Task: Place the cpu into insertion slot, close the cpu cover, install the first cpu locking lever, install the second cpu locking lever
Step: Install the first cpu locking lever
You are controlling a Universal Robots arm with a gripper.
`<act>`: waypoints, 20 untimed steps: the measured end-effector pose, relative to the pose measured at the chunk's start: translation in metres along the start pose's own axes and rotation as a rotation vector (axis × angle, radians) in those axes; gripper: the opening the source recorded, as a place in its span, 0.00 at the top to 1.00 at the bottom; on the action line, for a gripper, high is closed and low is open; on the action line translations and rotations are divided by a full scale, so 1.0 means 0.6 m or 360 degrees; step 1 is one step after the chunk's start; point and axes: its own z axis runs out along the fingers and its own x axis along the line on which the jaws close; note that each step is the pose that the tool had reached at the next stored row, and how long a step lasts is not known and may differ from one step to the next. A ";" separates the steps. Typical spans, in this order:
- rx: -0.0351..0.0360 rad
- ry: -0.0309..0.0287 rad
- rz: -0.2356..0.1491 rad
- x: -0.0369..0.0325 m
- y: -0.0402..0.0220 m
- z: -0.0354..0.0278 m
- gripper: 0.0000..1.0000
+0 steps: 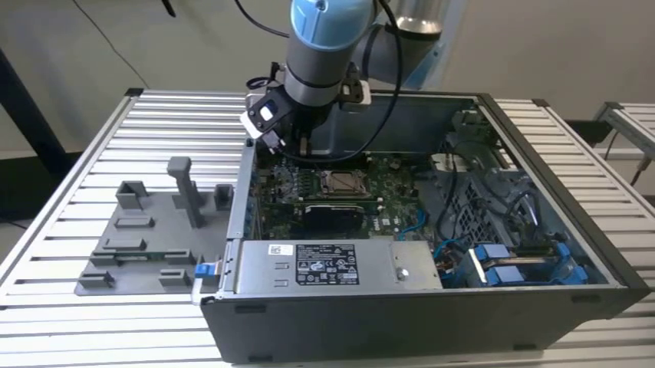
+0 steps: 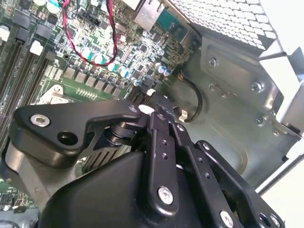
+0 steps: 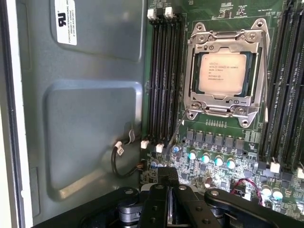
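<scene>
In slot [image 3: 194, 71], cpu [image 3: 222, 72] sits w/ cover [image 3: 223, 102] down; tool [image 3: 167, 174] closed, empty, nearby.

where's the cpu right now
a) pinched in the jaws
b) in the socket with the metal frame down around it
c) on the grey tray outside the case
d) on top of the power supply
b: in the first wrist view the cpu lies flat on the board with the cpu cover lying flat around its edges.

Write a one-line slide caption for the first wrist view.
The cpu sits framed by the cpu cover; gripper hovers above motherboard.
</scene>
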 end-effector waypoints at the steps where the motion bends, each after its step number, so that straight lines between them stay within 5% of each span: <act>1: 0.0000 0.00006 0.0000 -0.001 0.000 -0.001 0.89; 11: 0.0007 0.00041 -0.0006 -0.002 0.000 0.002 0.89; 16: 0.0034 0.00059 -0.0006 -0.002 -0.001 0.002 0.89; 20: 0.0077 0.00072 -0.0011 -0.002 -0.001 0.002 0.89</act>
